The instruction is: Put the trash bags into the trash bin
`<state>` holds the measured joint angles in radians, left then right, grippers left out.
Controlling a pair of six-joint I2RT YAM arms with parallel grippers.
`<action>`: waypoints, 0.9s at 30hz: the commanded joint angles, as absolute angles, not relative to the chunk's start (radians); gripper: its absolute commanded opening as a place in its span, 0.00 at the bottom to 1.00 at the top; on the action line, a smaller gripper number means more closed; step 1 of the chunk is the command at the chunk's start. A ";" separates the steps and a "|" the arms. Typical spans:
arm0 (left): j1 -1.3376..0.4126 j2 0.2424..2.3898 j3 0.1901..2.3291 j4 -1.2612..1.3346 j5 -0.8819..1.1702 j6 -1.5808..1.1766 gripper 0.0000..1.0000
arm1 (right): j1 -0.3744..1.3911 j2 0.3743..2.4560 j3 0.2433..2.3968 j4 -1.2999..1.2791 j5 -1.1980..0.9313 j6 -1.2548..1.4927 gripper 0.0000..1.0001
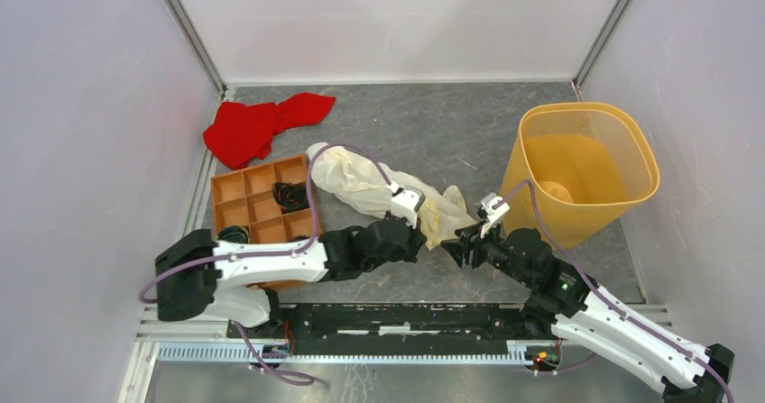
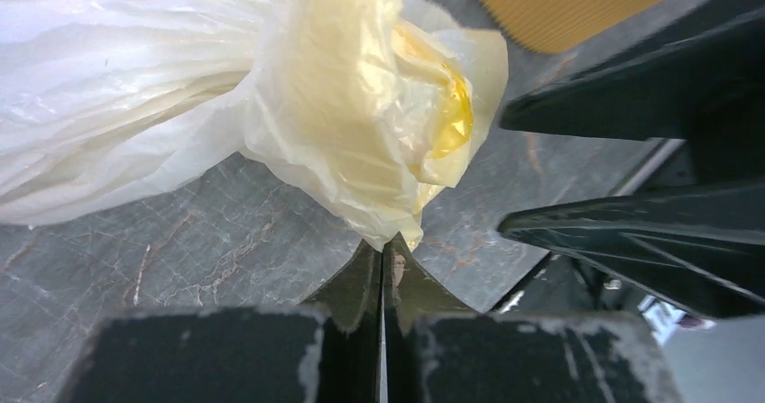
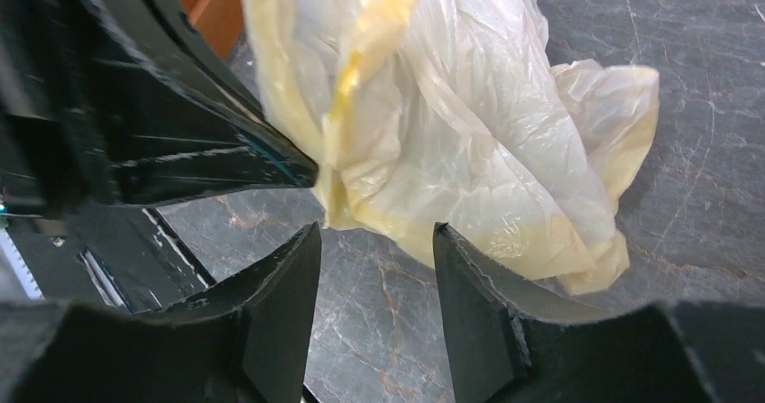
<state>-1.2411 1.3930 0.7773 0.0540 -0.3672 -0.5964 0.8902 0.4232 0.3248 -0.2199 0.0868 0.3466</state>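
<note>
The trash bag (image 1: pixel 361 182) is a crumpled cream-white plastic bundle lying on the grey table between the tray and the bin. The trash bin (image 1: pixel 541 196) is an orange-yellow mesh basket standing upright at the right. My left gripper (image 1: pixel 428 239) is shut, pinching the bag's near end (image 2: pixel 343 105) at its fingertips (image 2: pixel 382 250). My right gripper (image 1: pixel 458 241) is open. Its fingertips (image 3: pixel 374 236) sit just short of the same end of the bag (image 3: pixel 469 132), facing the left gripper's fingers (image 3: pixel 207 169). The bin's wall (image 2: pixel 559 2) shows beyond the bag in the left wrist view.
A red cloth (image 1: pixel 262 128) lies at the back left. An orange compartment tray (image 1: pixel 236 187) with black items sits left of the bag, partly under my left arm. White walls close in the table on three sides.
</note>
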 commanded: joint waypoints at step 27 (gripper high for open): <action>-1.238 1.039 0.775 -0.080 -0.253 -0.445 0.02 | 0.892 0.792 0.570 0.112 -0.118 0.317 0.46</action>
<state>-1.2407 1.0645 0.7582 -0.0822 -0.2718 -0.5053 0.8902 0.7349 0.5404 0.0055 -0.0792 0.3088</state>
